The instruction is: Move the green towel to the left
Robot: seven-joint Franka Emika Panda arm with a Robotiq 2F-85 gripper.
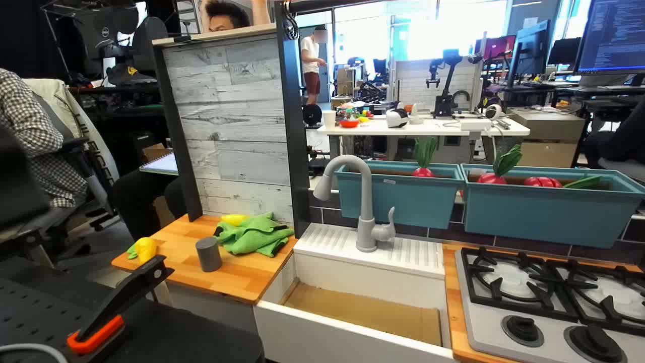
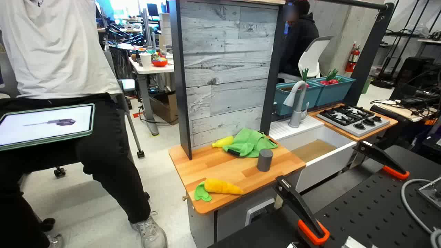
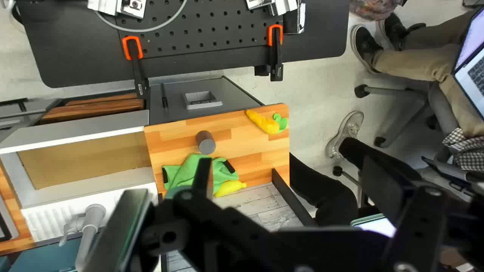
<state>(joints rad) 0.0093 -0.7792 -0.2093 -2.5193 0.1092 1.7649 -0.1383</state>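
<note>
A: Pls, I am asking quick: how is the pincer [image 3: 283, 177] looking?

B: From where I am standing in the rm, its two fingers [image 3: 389, 185] are staying out of sight but wide apart, and it is hanging well away from the bench [image 2: 206, 165].

A: OK, and where is the green towel [image 2: 249, 143] lying?

B: It is lying crumpled on the bench, nr the edge by the sink [image 1: 322, 338], in front of the grey-white plank panel [image 1: 237, 121].

A: What is sitting around it?

B: A yellow banana-like toy [image 2: 223, 141] is lying just beside it or partly under it; I am not managing to tell which. On the opp. side, a grey cylinder [image 2: 265, 160] is standing upright next to it; if they are touching, I am not seeing clearly.

A: And the orange-yellow carrot [image 2: 222, 186]?

B: It is lying nr the bench end away from the sink, well apart from the towel, w/ its green leaves [image 2: 202, 192] pointing outward.

A: And the sink itself?

B: A grey faucet [image 1: 366, 201] is standing at its back, and teal planters [image 1: 403, 201] w/ red veg. [image 1: 542, 182] are sitting behind.
</note>
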